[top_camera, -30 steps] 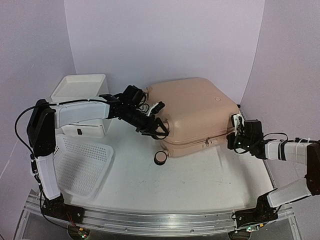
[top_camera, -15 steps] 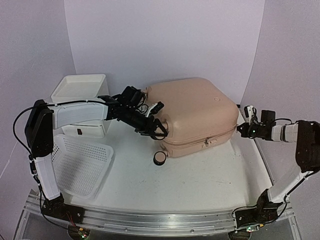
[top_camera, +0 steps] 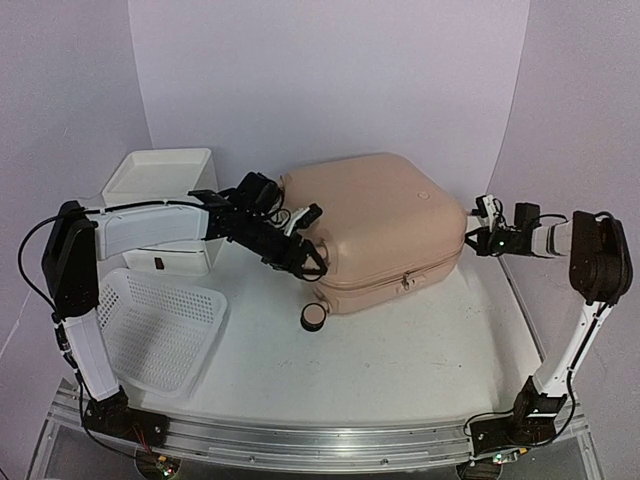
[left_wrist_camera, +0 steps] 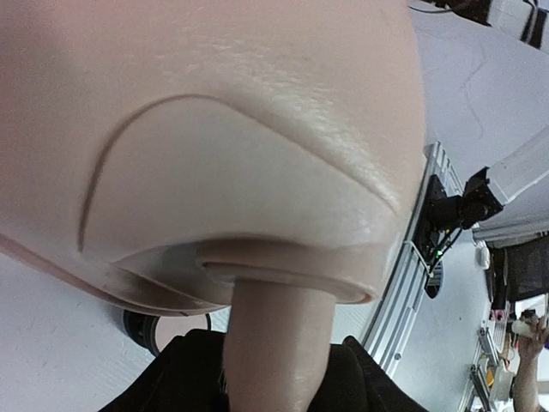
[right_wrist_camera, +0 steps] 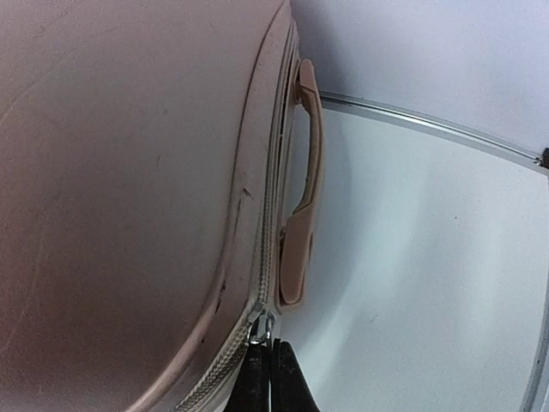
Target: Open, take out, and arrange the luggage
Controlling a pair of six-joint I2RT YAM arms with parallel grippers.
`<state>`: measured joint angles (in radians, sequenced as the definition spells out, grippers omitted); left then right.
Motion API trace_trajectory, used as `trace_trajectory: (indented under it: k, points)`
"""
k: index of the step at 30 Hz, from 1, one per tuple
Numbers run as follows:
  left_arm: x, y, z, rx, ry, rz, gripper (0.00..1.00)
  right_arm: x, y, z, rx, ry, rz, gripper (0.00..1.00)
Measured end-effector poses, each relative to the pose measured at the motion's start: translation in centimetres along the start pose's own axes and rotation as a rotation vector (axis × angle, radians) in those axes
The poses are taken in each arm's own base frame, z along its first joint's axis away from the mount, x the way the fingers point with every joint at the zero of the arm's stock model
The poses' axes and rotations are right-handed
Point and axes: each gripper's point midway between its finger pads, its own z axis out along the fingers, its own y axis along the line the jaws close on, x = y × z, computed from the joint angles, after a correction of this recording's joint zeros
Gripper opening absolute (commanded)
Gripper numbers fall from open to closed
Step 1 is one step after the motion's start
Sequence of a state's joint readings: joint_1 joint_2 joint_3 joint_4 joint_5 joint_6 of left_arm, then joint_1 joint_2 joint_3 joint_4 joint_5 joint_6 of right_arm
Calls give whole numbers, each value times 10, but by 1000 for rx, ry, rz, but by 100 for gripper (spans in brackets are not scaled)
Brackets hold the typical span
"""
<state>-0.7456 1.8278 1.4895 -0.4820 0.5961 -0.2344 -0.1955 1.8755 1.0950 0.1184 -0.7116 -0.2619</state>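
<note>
Two arms: both reach the luggage, one at each end
Luggage: lies flat on the table, at the far middle, its two shells lying together
Left gripper: at the left end of the luggage, its black fingers half spread and clasping a pink post that juts from a recessed corner of the shell
Right gripper: at the right end, fingers pressed together and pinching the metal zipper pull
Side handle: on the right end, just beyond the zipper pull
Caster wheel: at the near left corner of the luggage, on the table
Drawer unit: white, at the far left
Mesh basket: white, at the near left, in front of the drawer unit
</note>
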Motion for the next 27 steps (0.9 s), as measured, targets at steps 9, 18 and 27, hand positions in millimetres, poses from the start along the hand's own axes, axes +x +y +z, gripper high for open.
trace_trajectory:
  k: [9,18,27]
  points:
    - [-14,36,-72,-232,-62,-170,87,25,34,-32,13,-42,-43,0]
    - [-90,67,-80,-298,-195,-210,86,50,77,-63,109,-14,-56,0]
    - [-123,88,-53,-261,-192,-196,85,90,175,-94,44,56,-119,0]
